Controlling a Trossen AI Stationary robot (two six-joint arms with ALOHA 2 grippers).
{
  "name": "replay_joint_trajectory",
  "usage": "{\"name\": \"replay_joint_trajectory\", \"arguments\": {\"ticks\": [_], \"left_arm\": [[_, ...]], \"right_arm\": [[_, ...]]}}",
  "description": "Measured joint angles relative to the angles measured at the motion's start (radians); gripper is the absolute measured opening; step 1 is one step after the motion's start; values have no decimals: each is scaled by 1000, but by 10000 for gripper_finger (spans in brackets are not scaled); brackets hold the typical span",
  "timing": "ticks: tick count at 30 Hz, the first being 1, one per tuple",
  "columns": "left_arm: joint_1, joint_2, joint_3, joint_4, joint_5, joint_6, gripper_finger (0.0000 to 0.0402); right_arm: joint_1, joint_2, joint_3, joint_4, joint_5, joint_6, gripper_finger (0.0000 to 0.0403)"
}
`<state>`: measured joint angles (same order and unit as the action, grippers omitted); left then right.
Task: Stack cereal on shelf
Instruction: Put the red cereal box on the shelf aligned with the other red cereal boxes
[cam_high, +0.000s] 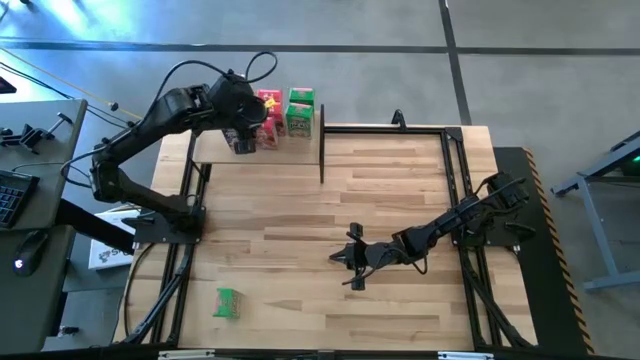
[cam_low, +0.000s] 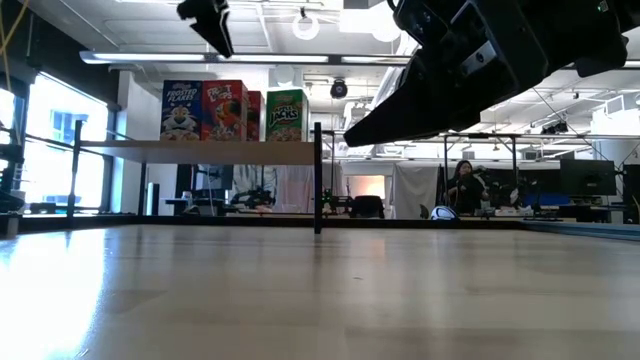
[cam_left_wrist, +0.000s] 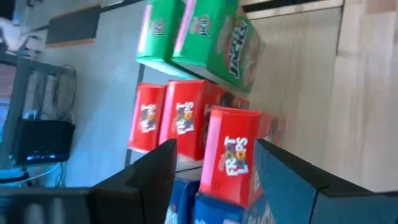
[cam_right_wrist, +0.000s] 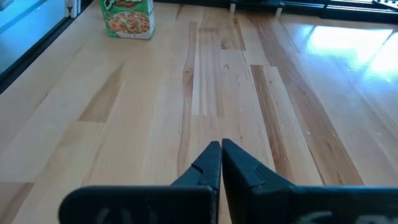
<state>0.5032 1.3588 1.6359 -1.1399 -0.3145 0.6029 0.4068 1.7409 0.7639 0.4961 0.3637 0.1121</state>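
The shelf (cam_high: 212, 150) stands at the table's far left, its plank (cam_low: 200, 150) on black posts. Cereal boxes stand on it on their bottoms: blue (cam_low: 180, 110), red (cam_low: 225, 110) and green (cam_low: 287, 115). My left gripper (cam_low: 213, 25) hangs open above them. In its wrist view its fingers frame a red box (cam_left_wrist: 233, 155), with more red (cam_left_wrist: 180, 118) and green (cam_left_wrist: 211, 43) boxes behind. One green box (cam_high: 228, 303) rests on the tabletop near the near left corner. My right gripper (cam_high: 347, 258) is shut at mid-table, just above the wood.
A black post (cam_low: 318, 180) marks the shelf's right end. Black frame rails (cam_high: 455, 170) run along the table's right side. Bare wood (cam_right_wrist: 217, 74) stretches from my right gripper to the green box (cam_right_wrist: 129, 15). A person (cam_low: 465, 185) sits far off in the room.
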Motion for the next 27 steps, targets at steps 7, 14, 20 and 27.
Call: {"name": "replay_joint_trajectory", "arguments": {"ticks": [7, 14, 20, 27], "left_arm": [[14, 22, 10, -60, -81, -51, 142], [23, 76, 10, -75, -92, -60, 58], [27, 103, 10, -70, -91, -61, 19], [27, 109, 10, -63, -48, -68, 16]], "right_arm": [[-1, 0, 0, 0, 0, -7, 0], [0, 0, 0, 0, 0, -7, 0], [0, 0, 0, 0, 0, -7, 0], [0, 0, 0, 0, 0, -7, 0]]}}
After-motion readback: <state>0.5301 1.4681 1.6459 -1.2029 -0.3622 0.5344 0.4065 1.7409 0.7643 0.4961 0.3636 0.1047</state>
